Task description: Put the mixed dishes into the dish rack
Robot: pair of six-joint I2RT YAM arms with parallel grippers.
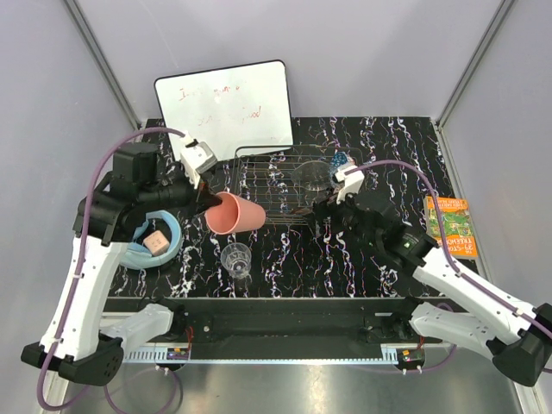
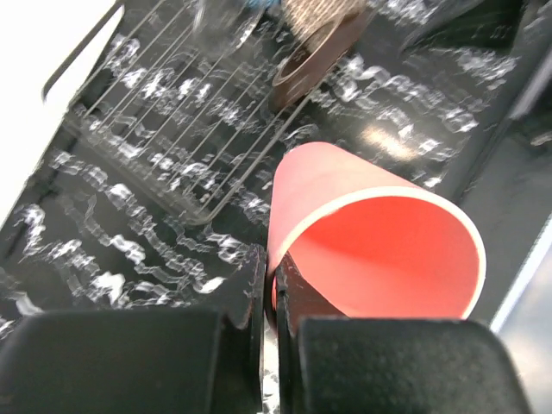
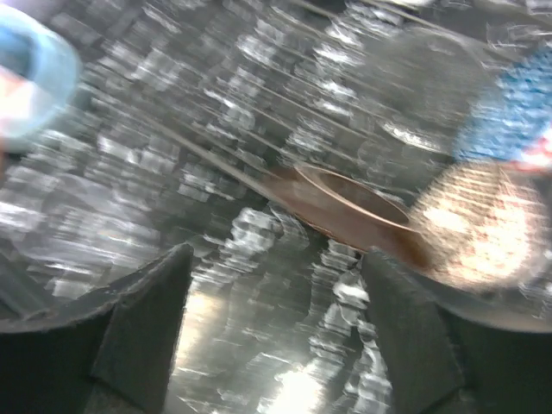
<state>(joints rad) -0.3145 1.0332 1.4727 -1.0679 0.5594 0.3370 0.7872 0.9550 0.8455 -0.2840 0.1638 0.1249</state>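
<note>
Top external: one pink cup [image 1: 237, 214]

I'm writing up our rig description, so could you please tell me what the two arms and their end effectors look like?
The left arm and right arm have white links and black joints, each trailed by a looping purple cable. The left end effector and right end effector have black fingers on white wrist housings.

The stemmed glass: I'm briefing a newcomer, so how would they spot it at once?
On the black marbled table, look between the dish rack and the near edge. The stemmed glass stands upright near the pink cup, the only clear, stemmed thing outside the rack.
</note>
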